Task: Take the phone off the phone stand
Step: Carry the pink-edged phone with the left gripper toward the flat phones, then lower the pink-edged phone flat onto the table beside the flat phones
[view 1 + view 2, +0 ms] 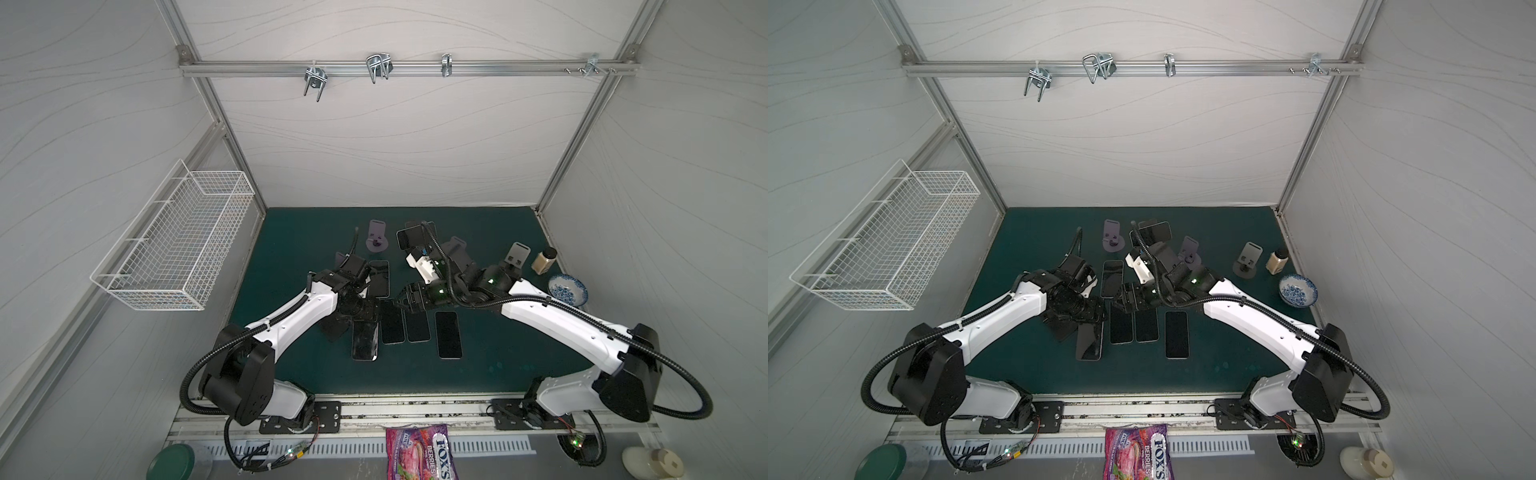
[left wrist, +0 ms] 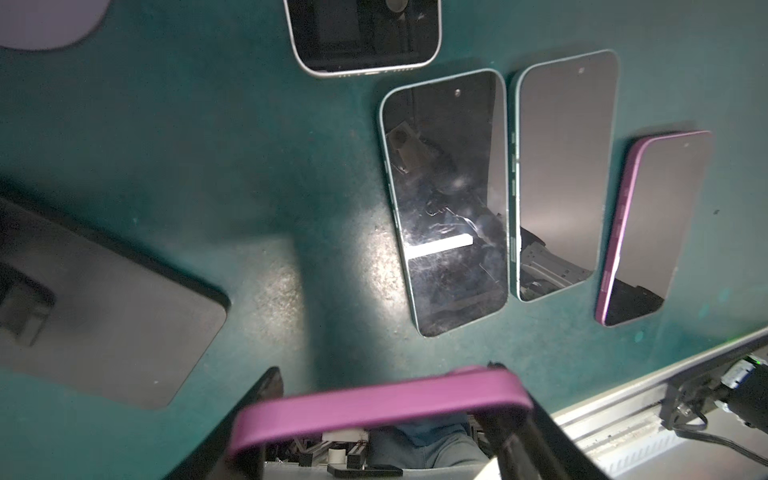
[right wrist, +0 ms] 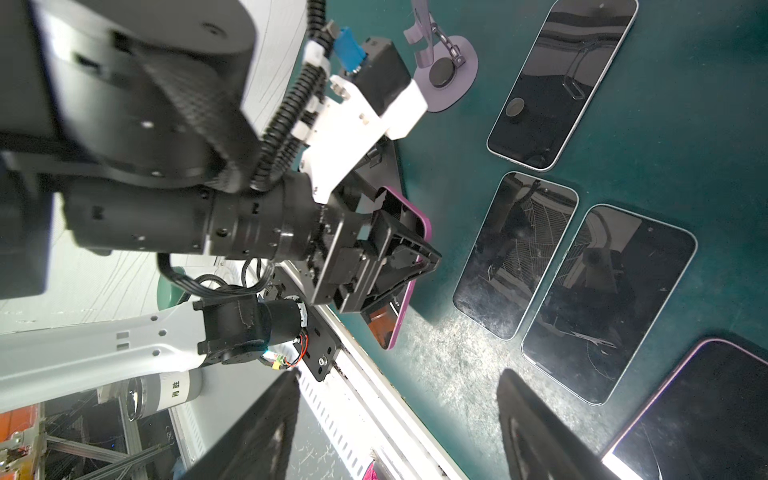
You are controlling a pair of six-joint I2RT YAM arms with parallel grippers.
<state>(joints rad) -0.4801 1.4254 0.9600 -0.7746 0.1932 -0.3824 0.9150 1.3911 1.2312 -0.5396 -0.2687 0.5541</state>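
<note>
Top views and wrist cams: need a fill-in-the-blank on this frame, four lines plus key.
1. The purple-cased phone is held in the fingers of the ____ gripper.
2. The right gripper is open, holding ____.
3. The candy bag at the front reads ____.
4. Next to the black-capped bottle sits a blue-and-white ____.
Missing: left; nothing; FOX'S; bowl.

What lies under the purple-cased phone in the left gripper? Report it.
Teal mat shows around the purple-cased phone clamped in the left gripper; the spot directly beneath is covered.
</note>
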